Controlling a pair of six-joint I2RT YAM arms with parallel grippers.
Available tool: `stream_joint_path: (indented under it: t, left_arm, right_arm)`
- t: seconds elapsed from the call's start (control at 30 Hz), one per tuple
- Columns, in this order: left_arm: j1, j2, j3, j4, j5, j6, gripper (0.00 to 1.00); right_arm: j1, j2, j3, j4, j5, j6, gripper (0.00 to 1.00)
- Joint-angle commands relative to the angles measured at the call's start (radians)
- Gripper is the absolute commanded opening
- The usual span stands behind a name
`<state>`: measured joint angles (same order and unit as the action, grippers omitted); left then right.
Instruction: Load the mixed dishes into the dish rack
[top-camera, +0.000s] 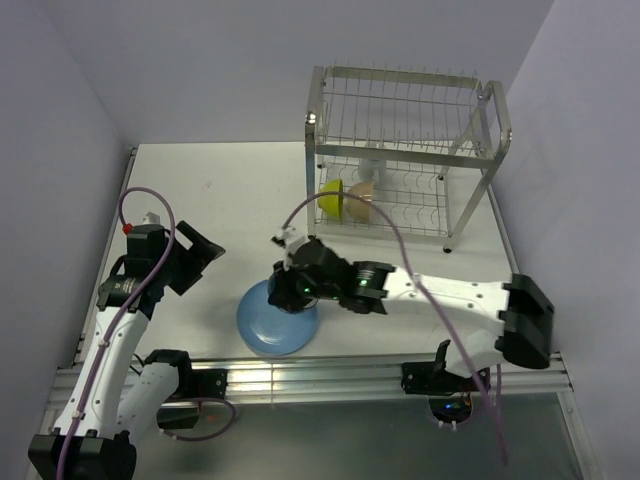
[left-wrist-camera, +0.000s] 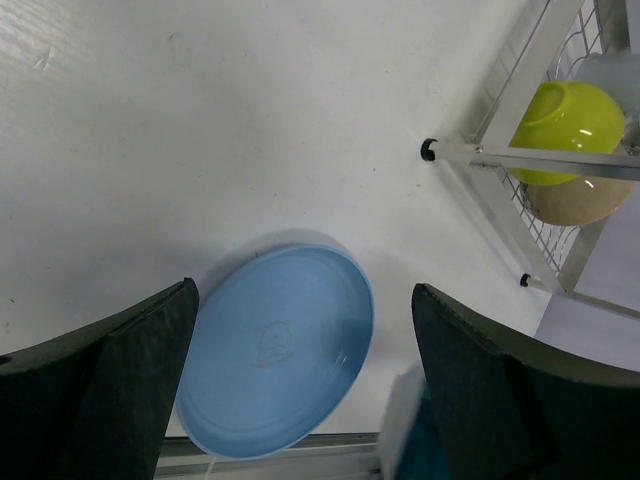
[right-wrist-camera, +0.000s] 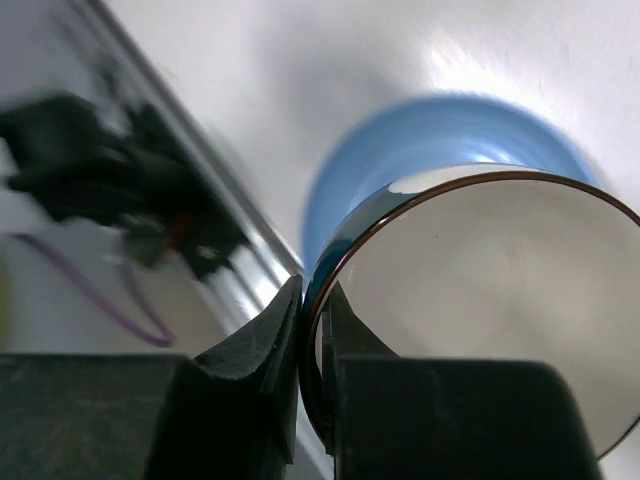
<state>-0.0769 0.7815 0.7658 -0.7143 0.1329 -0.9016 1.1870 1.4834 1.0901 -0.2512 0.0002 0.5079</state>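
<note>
In the overhead view, the dish rack (top-camera: 400, 150) stood at the far right of the table (top-camera: 220, 190). Its lower tier already held the lime-green bowl (top-camera: 332, 198) and the cream bowl (top-camera: 362, 204), side by side and tilted, likely so they take up little shelf. The large blue plate (top-camera: 278, 318) lay flat near the front edge, well apart from the rack. The right gripper (top-camera: 291, 283) hung over the plate's far rim, and its load could not be told from its dark body in this view. The left gripper (top-camera: 200, 255) sat to the left of the plate, touching nothing.

The left wrist camera showed that gripper's fingers (left-wrist-camera: 130, 385) spread wide, with nothing between them. The plate lay on the table below, and the rack's corner post and both bowls were at the upper right. It seemed parked out of the other arm's way.

The right wrist camera showed the jaws clamped tight on the rim of the dark bowl with white inside (right-wrist-camera: 480, 300). One finger was outside the wall and the other inside, and the bowl's opening faced the lens. The plate was a blurred blue patch behind it, and contact between the two could not be judged. A rim pinch like this probably suits carrying the bowl edgewise into the rack.
</note>
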Motion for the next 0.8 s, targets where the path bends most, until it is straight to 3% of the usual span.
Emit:
stream_joint_path:
  t: [0.0, 0.17, 0.3, 0.53, 0.63, 0.77]
  left_arm:
    - [0.006, -0.01, -0.013, 0.045, 0.03, 0.021, 0.95]
    - [0.008, -0.005, -0.025, 0.067, 0.054, 0.018, 0.95]
    - [0.008, 0.001, -0.02, 0.076, 0.066, 0.021, 0.94]
    - [0.008, 0.007, -0.014, 0.082, 0.077, 0.024, 0.94]
    - [0.008, 0.015, -0.014, 0.084, 0.08, 0.027, 0.94]
    - [0.009, 0.018, -0.008, 0.078, 0.074, 0.043, 0.94]
  right_arm:
    - [-0.085, -0.175, -0.105, 0.243, -0.107, 0.102, 0.0]
    - [-0.291, -0.347, -0.314, 0.572, -0.433, 0.332, 0.0]
    - [-0.491, -0.385, -0.415, 0.699, -0.609, 0.434, 0.0]
    - [-0.726, -0.422, -0.449, 0.726, -0.744, 0.469, 0.0]
    - [-0.852, -0.39, -0.505, 0.85, -0.836, 0.595, 0.0]
    - [-0.989, -0.295, -0.575, 1.166, -0.933, 0.773, 0.0]
